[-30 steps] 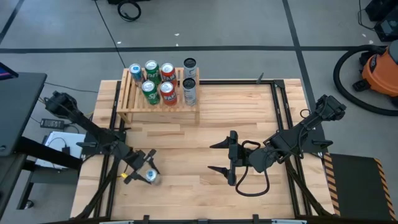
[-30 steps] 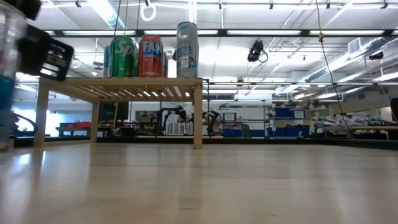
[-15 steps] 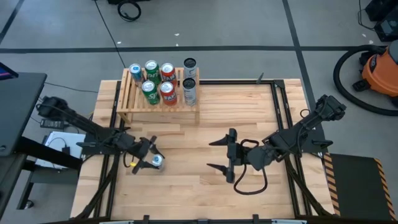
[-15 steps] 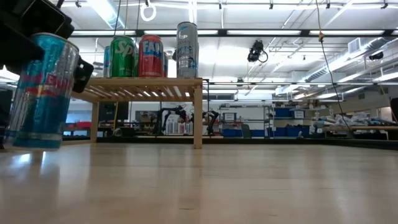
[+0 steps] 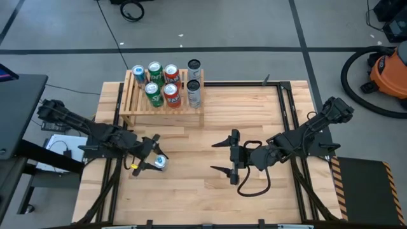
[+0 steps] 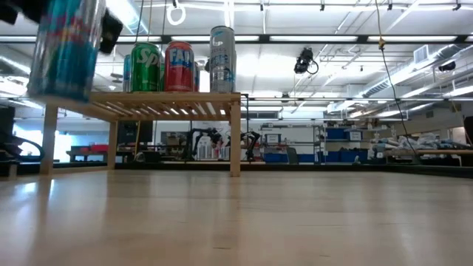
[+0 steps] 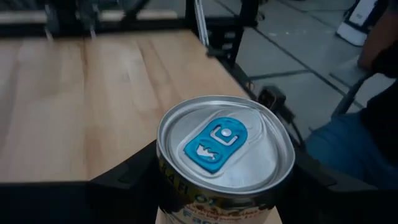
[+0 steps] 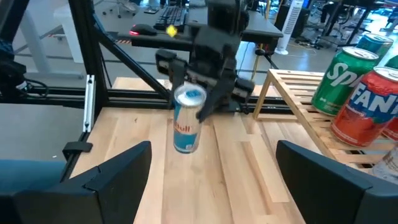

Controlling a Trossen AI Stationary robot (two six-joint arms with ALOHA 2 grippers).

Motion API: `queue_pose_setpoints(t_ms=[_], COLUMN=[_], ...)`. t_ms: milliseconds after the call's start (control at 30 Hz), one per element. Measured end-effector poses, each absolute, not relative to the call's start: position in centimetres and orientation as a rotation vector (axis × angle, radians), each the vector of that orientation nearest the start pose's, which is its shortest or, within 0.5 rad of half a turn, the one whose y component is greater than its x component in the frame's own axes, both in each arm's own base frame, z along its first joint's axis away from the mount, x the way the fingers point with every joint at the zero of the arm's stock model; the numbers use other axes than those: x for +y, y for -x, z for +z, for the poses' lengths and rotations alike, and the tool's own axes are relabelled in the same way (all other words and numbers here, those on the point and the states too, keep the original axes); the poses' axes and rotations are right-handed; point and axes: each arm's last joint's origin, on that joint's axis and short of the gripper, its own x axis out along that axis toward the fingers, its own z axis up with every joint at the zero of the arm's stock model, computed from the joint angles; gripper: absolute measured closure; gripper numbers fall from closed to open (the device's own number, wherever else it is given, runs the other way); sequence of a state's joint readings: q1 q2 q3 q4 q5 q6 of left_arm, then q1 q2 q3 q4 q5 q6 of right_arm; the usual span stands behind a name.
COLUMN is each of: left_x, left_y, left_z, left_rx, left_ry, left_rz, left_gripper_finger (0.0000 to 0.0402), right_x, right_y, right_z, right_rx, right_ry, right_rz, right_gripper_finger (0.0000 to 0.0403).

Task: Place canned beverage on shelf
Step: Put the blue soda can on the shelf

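Above table [image 5: 254,108] – left gripper [image 5: 151,162] clamps blue can [image 5: 159,163]; right gripper [image 5: 224,156] wide.

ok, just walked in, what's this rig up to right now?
The left gripper is shut on a slim blue-and-silver beverage can and holds it off the wooden table, near the table's left front. The low light-wood slatted shelf at the back left already carries seven cans, and this one is not on it yet. The right gripper is open and empty over mid-table, facing the held can.
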State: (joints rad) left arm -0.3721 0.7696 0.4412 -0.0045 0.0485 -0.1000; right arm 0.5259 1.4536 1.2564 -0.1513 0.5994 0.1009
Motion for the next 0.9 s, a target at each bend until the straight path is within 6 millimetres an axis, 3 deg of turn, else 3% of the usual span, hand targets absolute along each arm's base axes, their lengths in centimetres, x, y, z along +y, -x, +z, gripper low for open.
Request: queue_pose_setpoints(t_ms=[233, 500, 900], left_x=[-5.8, -4.5, -1.8], left_y=[-15.8, -12.7, -7.1], left_z=[26.9, 30.6, 31.1], left_rx=[0.372, 0.317, 0.241], left_ry=[-0.046, -0.041, 0.059], left_rz=[-0.250, -0.205, -0.030], left_gripper_finger=[0.0161, 0.0161, 0.0161], right_x=[14.5, 13.7, 12.6], right_y=[-29.5, -30.0, -30.5], right_z=[34.5, 34.4, 34.4], right_rx=[0.303, 0.318, 0.332], right_ry=[0.088, 0.078, 0.091], right_rz=[-0.025, 0.026, 0.093], right_gripper_finger=[0.0048, 0.0048, 0.0048])
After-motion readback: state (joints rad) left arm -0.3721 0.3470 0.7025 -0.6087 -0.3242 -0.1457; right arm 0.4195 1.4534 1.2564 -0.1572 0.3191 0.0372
